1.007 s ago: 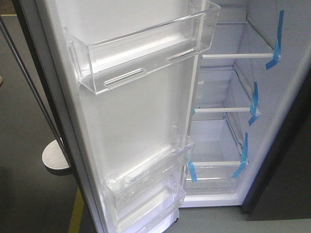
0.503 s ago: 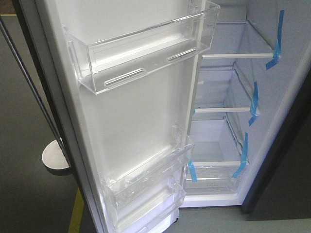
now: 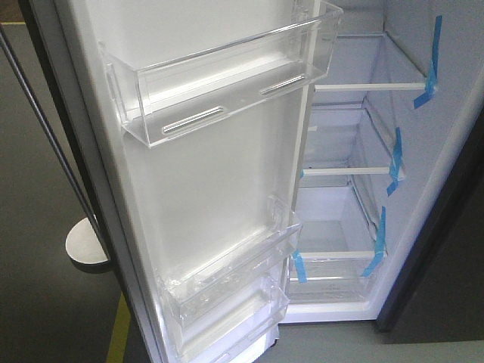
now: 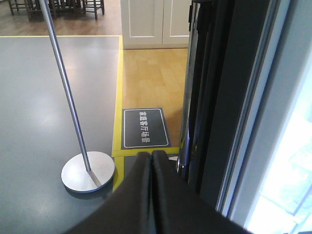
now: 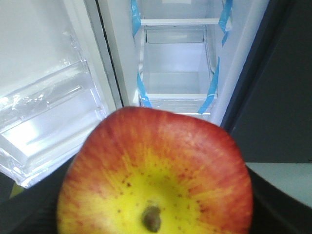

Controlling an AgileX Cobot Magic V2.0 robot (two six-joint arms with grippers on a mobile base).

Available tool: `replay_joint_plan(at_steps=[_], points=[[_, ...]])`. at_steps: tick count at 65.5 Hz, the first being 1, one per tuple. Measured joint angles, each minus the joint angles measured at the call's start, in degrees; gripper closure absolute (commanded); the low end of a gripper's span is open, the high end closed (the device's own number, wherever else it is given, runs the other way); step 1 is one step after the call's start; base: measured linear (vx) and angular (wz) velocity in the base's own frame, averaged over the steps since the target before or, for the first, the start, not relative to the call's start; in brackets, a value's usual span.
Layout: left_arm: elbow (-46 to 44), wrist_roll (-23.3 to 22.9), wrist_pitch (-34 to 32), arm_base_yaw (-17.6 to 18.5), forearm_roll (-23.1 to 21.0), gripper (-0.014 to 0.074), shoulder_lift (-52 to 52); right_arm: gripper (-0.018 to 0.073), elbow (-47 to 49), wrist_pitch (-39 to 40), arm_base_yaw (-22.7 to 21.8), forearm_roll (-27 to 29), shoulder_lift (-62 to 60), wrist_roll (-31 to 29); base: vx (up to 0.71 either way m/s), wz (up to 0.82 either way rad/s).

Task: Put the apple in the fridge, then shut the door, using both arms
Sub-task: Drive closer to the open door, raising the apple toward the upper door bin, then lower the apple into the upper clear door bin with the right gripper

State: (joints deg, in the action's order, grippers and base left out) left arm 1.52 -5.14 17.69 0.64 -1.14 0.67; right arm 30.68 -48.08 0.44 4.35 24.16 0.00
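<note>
Right wrist view: the apple (image 5: 156, 170) fills the frame, short of the open fridge (image 5: 175, 58). The right hand (image 5: 156, 209) seems clamped on it, though only its dark fingers (image 5: 282, 209) show at the edges. The step is carrying it in; next, reach to a shelf (image 5: 178, 22) and let go. Left wrist view alone shows the left hand (image 4: 151, 163) closed and empty, just outside the door (image 4: 219, 97). Front view shows neither arm.
</note>
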Motion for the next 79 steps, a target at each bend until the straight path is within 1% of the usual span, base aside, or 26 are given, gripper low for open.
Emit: replay_joint_plan(at_steps=[5,8,19,25,36,40,45,53,59,67,72,79], points=[[0.0,0.0,0.0,0.0,0.0,0.0602,0.0,0.0452,3.6,0.8,0.0,1.8,1.5,0.0,0.0,0.0],[0.0,0.0,0.0,0.0,0.0,0.0602,0.0,0.0445,6.9,1.4,0.0,3.0,3.1,-1.5,0.0,0.0],[0.0,0.0,0.0,0.0,0.0,0.0602,0.0,0.0408,27.8,1.1,0.0,9.1,15.4,-12.6,0.0,0.0],[0.0,0.0,0.0,0.0,0.0,0.0602,0.0,0.0384,39.8,-2.1,0.0,12.5,23.9,-14.7,0.0,0.0],[0.0,0.0,0.0,0.0,0.0,0.0602,0.0,0.0341,61.1,-12.2,0.0,20.3,42.8,-19.4,0.0,0.0],[0.0,0.0,0.0,0.0,0.0,0.0602,0.0,0.033,67.4,-15.4,0.0,22.8,49.4,-21.2,0.0,0.0],[0.0,0.0,0.0,0.0,0.0,0.0602,0.0,0.0326,76.3,-18.2,0.0,26.1,56.7,-22.3,0.0,0.0],[0.0,0.0,0.0,0.0,0.0,0.0602,0.0,0.0322,86.8,-19.9,0.5,29.8,65.9,-22.8,0.0,0.0],[0.0,0.0,0.0,0.0,0.0,0.0602,0.0,0.0312,92.4,-19.9,2.6,30.2,70.4,-23.4,0.0,0.0],[0.0,0.0,0.0,0.0,0.0,0.0602,0.0,0.0311,97.5,-19.5,8.3,29.6,74.5,-25.8,0.0,0.0],[0.0,0.0,0.0,0.0,0.0,0.0602,0.0,0.0311,99.0,-18.4,11.9,28.3,76.8,-25.9,0.0,0.0],[0.0,0.0,0.0,0.0,0.0,0.0602,0.0,0.0305,99.5,-16.9,15.5,26.1,79.5,-25.5,0.0,0.0]])
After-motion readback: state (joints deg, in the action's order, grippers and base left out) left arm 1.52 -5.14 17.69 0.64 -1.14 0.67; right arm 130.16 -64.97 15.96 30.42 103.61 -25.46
